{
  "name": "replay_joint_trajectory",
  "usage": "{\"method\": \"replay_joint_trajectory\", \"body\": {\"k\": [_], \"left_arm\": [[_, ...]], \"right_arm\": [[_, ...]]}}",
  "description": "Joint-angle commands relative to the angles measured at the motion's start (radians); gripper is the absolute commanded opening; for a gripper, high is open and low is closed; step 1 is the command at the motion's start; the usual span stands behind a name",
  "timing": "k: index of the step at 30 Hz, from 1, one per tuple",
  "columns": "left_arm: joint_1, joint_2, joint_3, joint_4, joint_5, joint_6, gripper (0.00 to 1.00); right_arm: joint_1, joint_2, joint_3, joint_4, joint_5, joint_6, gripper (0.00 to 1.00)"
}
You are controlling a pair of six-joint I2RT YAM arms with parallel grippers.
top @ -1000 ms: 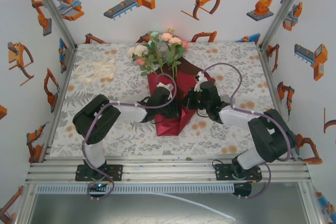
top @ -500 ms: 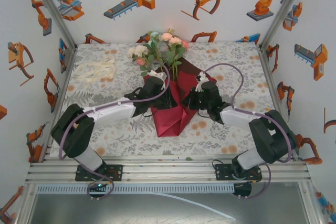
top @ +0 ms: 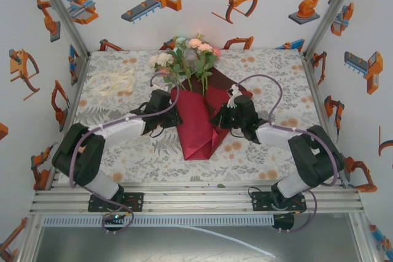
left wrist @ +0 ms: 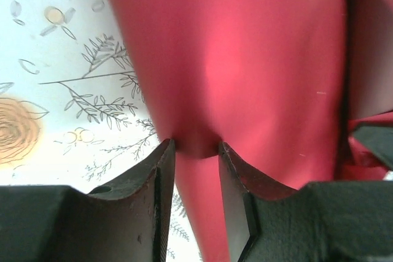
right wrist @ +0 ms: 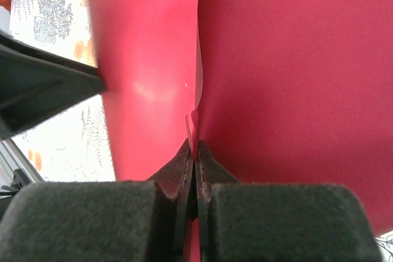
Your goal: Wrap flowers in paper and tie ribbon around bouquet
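Note:
The flowers, pink, peach and white roses, lie at the table's far middle, their stems running under the dark red paper. The paper is folded over them into a cone pointing toward me. My left gripper sits at the paper's left edge. In the left wrist view its jaws stand partly open over that edge of the paper and clamp nothing. My right gripper is at the cone's right side. It is shut on a thin edge of the paper. The cream ribbon lies in a loose heap at the far left.
The table wears a grey-and-orange floral cloth. Printed walls and metal posts close in its left, right and far sides. Open cloth lies between the ribbon and the left arm, and to the right of the right arm.
My left gripper has drawn back leftward from over the middle of the paper to its left edge. The paper now lies smoother, as one fold. The right gripper has hardly moved.

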Motion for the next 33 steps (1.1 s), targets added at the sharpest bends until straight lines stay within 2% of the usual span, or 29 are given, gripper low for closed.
{"method": "replay_joint_trajectory", "body": {"k": [1, 7, 16, 19, 25, 30, 33], "left_arm": [[-0.004, 0.059, 0.035, 0.065, 0.083, 0.01, 0.36], [-0.006, 0.112, 0.021, 0.12, 0.108, -0.03, 0.33], [-0.011, 0.122, 0.014, 0.118, 0.107, -0.042, 0.32], [-0.012, 0.121, 0.016, 0.116, 0.104, -0.041, 0.32], [-0.015, 0.126, 0.019, 0.117, 0.106, -0.046, 0.32], [-0.015, 0.117, 0.009, 0.122, 0.107, -0.049, 0.32], [-0.015, 0.111, 0.001, 0.127, 0.114, -0.058, 0.32]], "right_arm": [[0.0, 0.011, 0.037, 0.026, -0.019, 0.014, 0.07], [0.014, -0.013, 0.081, -0.044, -0.012, -0.038, 0.08], [0.116, -0.016, 0.208, -0.156, 0.037, -0.183, 0.08], [0.149, 0.025, 0.241, -0.14, 0.027, -0.208, 0.09], [0.198, 0.139, 0.269, -0.063, -0.09, -0.205, 0.1], [0.201, 0.168, 0.212, -0.038, 0.01, -0.156, 0.11], [0.201, 0.218, 0.214, 0.01, 0.01, -0.129, 0.13]]}}
